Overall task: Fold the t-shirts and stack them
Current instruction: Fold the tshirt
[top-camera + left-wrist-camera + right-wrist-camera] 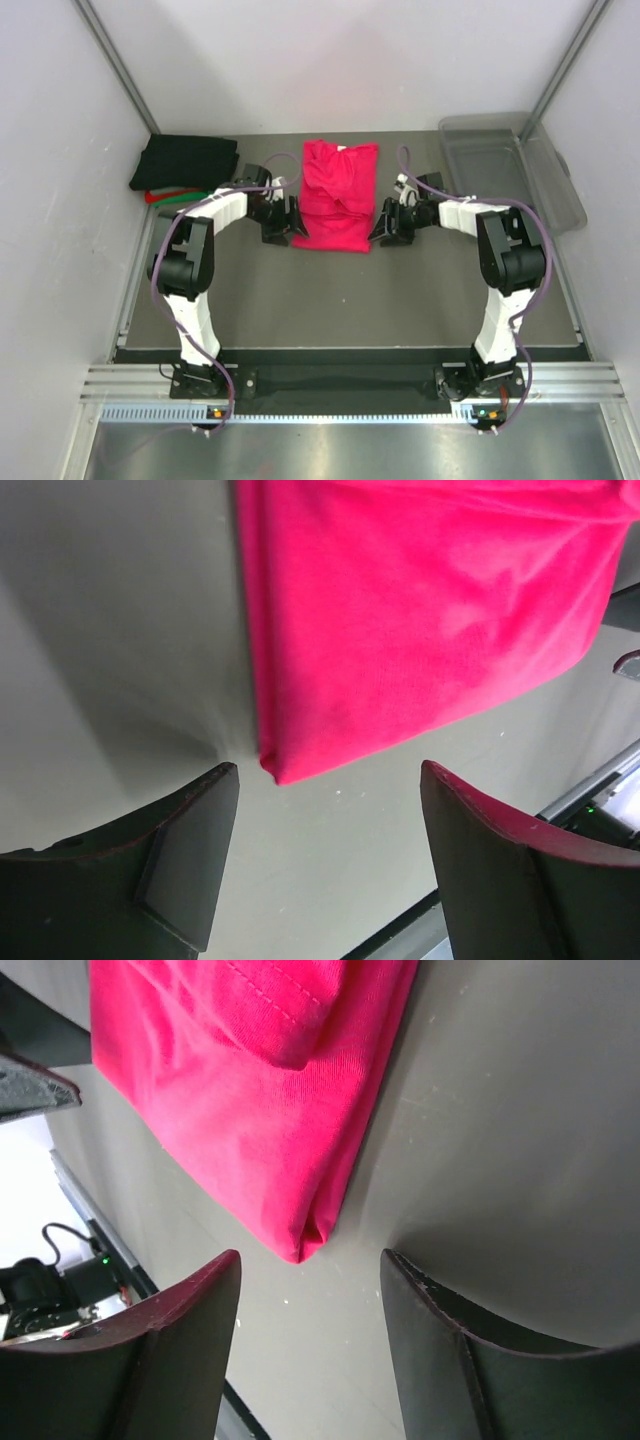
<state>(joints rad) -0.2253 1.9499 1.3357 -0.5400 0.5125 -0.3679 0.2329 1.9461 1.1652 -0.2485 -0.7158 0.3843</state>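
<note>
Top external view: pink tee [338,195] lies folded into a narrow strip in the middle of the bench [330,300]. Left gripper [278,222] sits just beside its near-left corner and right gripper [385,228] just beside its near-right corner, neither touching cloth. Both wrist views show the jaws wide with nothing held, each with a tee corner just ahead of the gap. Step in hand, my guess: take the two near corners for the next fold, toward the tee's far end. To do it well: slide one jaw under all layers at each corner, not just the top one. Close both sides together, lift low and level so the side folds do not spill, and lay the near edge square on the far edge. Tee's far end is bunched and creased, so layer order there is unclear; a white neck label shows. Well left of the tee, black tee [185,160] tops a stack. Red tee [160,192] and green tee [185,196] show only as slivers under it, so the count beneath is unknown. Bin [510,165] sits right of the tee's far end; contents hard to tell. Left wrist view shows the tee's edge clearly.
</note>
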